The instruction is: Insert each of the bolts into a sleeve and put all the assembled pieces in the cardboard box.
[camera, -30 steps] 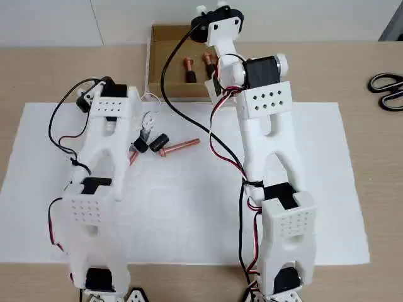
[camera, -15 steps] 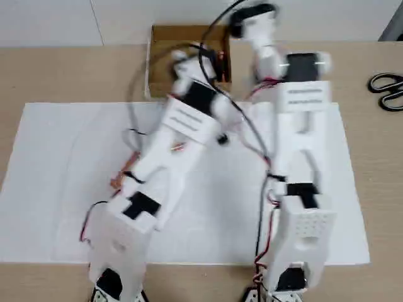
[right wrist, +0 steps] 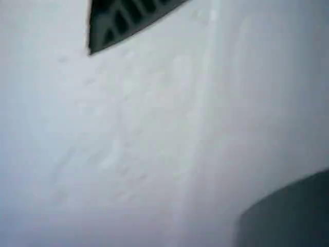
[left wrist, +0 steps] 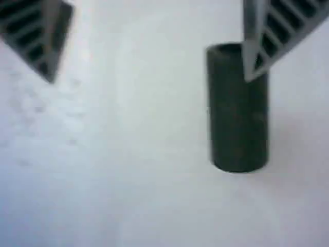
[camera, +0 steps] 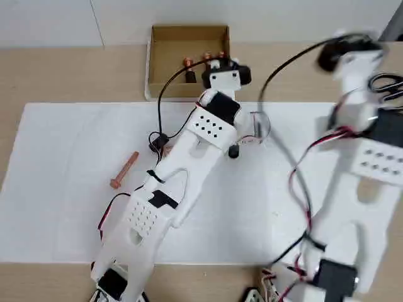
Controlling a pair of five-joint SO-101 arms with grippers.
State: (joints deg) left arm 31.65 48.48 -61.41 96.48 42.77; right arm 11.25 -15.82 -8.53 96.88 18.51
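While L end effector gapes by sleeve, bolt lies flat, long axis diagonal, head near-left.

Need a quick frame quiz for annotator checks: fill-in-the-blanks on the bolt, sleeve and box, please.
The loose bolt lies on the ____ sheet of paper. The left gripper is ____, with a black sleeve beside one finger. The assembled pieces sit inside the cardboard ____.
Missing words: white; open; box.
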